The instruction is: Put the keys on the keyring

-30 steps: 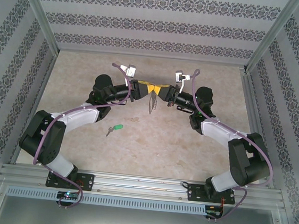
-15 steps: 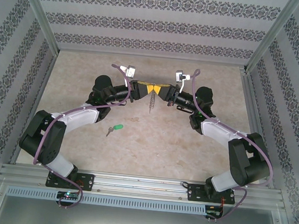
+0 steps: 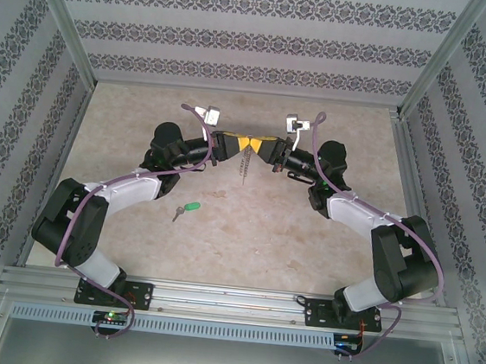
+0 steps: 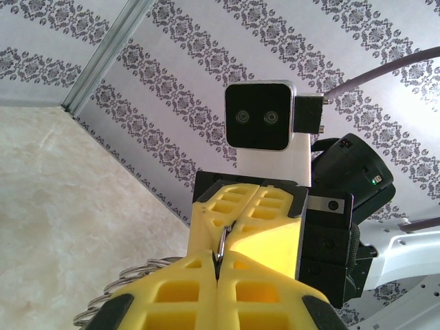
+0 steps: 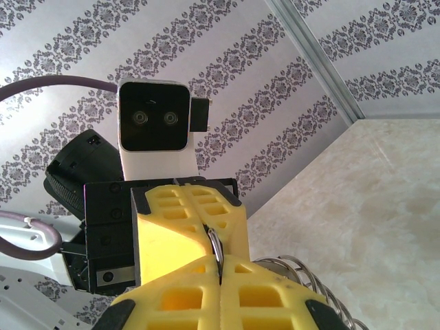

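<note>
At upper centre of the overhead view, the left gripper (image 3: 239,142) and right gripper (image 3: 256,143) meet tip to tip, each clamped tight on the grey wire keyring (image 3: 245,166), its spiral coil dangling below. Toward lower left, the green-headed key (image 3: 189,208) lies apart on the table (image 3: 263,236). Wrist views add the thin loop pinched between yellow jaws, coils beside.

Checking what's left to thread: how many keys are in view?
1. The green-headed key lies on the table beside the left arm, apart from the keyring gripped by the left tool and right tool. Others could be hidden.
</note>
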Robot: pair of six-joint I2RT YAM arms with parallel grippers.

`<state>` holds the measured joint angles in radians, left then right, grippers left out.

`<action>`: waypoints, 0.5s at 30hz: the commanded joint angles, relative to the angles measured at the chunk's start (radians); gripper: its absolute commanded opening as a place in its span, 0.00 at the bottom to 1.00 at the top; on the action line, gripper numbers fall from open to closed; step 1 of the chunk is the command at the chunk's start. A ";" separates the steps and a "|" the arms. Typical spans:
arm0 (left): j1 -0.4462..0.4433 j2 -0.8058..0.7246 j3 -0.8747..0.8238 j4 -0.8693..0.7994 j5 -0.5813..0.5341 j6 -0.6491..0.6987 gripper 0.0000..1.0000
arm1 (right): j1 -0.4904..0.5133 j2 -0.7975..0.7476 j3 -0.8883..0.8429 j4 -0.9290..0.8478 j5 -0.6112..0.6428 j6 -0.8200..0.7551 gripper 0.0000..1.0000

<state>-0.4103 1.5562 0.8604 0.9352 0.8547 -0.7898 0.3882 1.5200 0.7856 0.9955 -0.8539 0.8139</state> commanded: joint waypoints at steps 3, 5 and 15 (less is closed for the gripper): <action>-0.007 0.010 0.009 0.089 0.005 0.006 0.00 | 0.006 -0.016 0.018 0.026 -0.019 -0.007 0.00; -0.008 0.009 0.005 0.098 -0.011 0.004 0.11 | 0.006 -0.018 0.017 0.017 -0.018 -0.013 0.00; -0.009 0.015 -0.002 0.136 -0.017 0.003 0.00 | 0.009 -0.020 0.014 0.009 -0.021 -0.016 0.00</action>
<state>-0.4114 1.5646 0.8604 0.9592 0.8440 -0.7925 0.3882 1.5196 0.7856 0.9924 -0.8505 0.8131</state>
